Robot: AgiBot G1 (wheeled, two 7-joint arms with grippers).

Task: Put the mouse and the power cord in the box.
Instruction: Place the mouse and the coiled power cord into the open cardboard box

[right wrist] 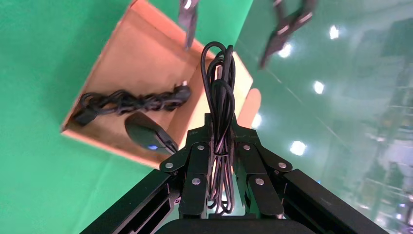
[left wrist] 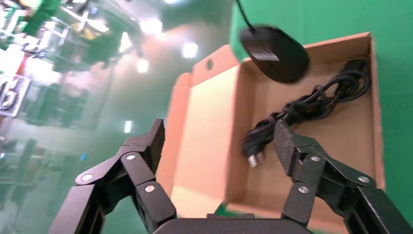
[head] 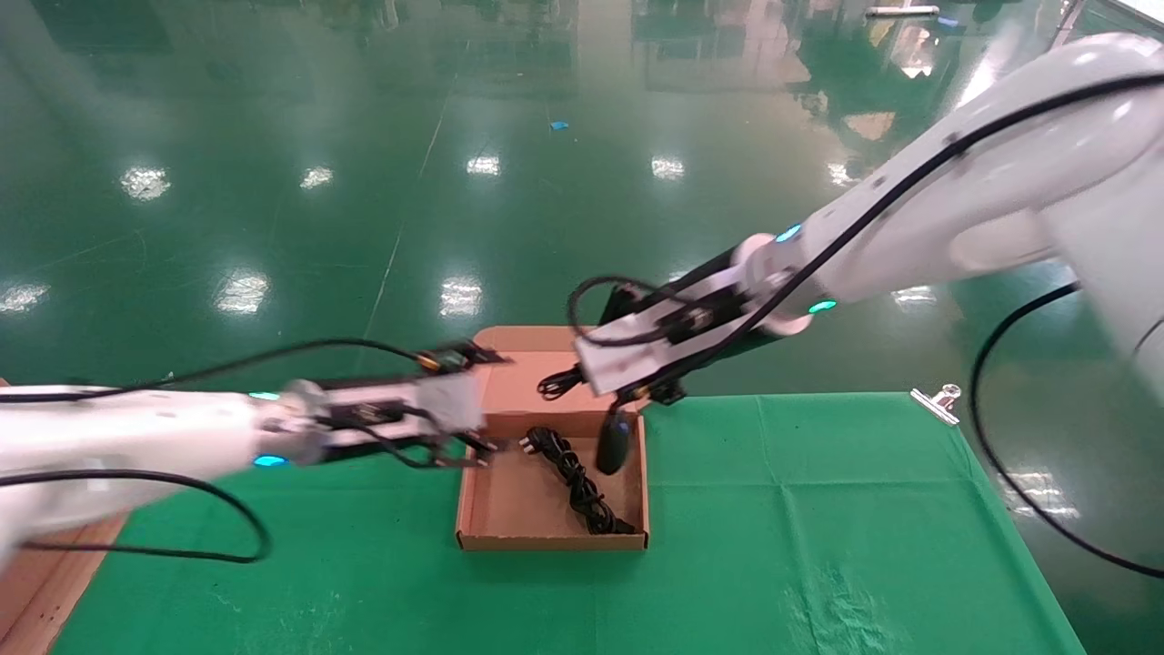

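Note:
The box lies open on the green cloth, its lid folded back at the far side. The twisted black power cord lies on the box floor, its plug towards the lid. The black mouse hangs over the box's right part, by the right wall. It dangles from its own bundled cable, and my right gripper is shut on that bundle above the box's far right corner. My left gripper is open and holds nothing; it is at the box's left wall. The cord and mouse show beyond it.
The green-clothed table ends just behind the box, with glossy green floor beyond. A metal clip holds the cloth at the far right corner. A brown carton edge sits at the near left. Arm cables loop on both sides.

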